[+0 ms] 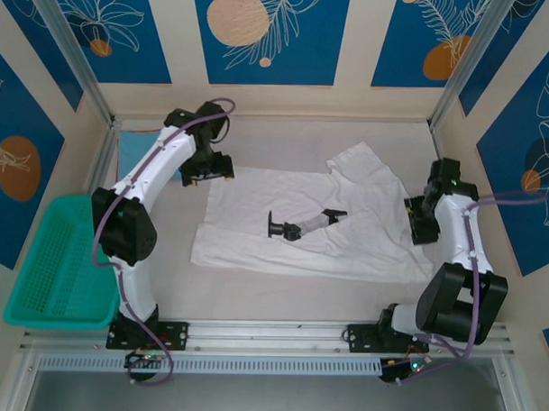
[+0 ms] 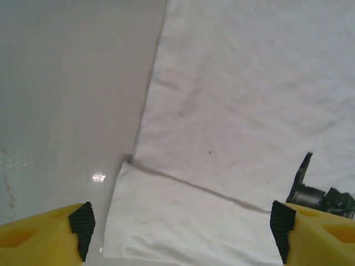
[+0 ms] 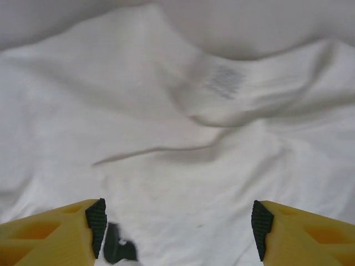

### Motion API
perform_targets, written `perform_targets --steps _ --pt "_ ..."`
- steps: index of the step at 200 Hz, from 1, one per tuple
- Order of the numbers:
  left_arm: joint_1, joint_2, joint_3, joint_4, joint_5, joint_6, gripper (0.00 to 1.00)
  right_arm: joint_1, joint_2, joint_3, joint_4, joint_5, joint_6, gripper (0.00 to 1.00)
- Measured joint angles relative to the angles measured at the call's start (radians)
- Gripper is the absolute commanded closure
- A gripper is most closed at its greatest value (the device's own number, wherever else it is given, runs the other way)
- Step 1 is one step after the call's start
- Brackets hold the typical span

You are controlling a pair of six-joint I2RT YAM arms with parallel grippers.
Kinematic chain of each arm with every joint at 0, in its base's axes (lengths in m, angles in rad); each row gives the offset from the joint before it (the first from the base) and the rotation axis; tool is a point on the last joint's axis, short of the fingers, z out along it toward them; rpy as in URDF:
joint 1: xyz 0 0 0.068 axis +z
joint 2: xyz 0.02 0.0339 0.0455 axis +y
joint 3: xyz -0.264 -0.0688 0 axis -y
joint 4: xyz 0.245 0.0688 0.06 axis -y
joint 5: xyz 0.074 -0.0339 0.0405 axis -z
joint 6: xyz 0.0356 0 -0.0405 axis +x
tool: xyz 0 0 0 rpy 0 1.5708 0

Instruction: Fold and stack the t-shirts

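T-shirt [image 1: 247,218] partly folded (both jaws apart)

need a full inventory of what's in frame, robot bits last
white short-sleeved cloth t-shirt: one, white, partly folded mid-table between the arms
black chest mark: one, black, middle of the shirt
light-blue cloth: one, light blue, far-left corner, partly behind the left arm
teal plastic mesh basket: one, teal, left edge of the table
table: one, pale grey, under the shirt
left hand: one, yellow fingers with black pads, open, over the shirt's far-left edge
right hand: one, same colours, open, over the shirt's right edge
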Motion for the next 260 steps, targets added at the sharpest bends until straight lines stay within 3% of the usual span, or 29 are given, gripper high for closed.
perform_targets --steps 45,99,123,133,153,173,260 --pt "0.038 0.121 0.044 0.012 0.034 0.067 0.12 0.132 0.342 0.290 0.130 0.032 -0.214 0.26" --pt "0.079 0.214 0.065 0.062 0.111 0.056 0.18 0.161 0.733 0.589 0.363 0.038 -0.457 0.25" --pt "0.098 0.303 0.178 0.091 0.128 0.032 0.18 0.156 0.898 0.796 0.352 -0.006 -0.537 0.26" --pt "0.104 0.343 0.234 0.101 0.133 0.024 0.17 0.152 0.978 0.930 0.328 -0.021 -0.561 0.33" --pt "0.119 0.446 0.386 0.102 0.143 0.002 0.18 0.146 1.117 1.172 0.290 -0.076 -0.612 0.37" --pt "0.135 0.539 0.516 0.106 0.148 -0.012 0.20 0.144 1.209 1.336 0.261 -0.122 -0.637 0.37" --pt "0.157 0.675 0.560 0.113 0.202 -0.025 0.24 0.151 1.355 1.442 0.198 -0.212 -0.645 0.43"
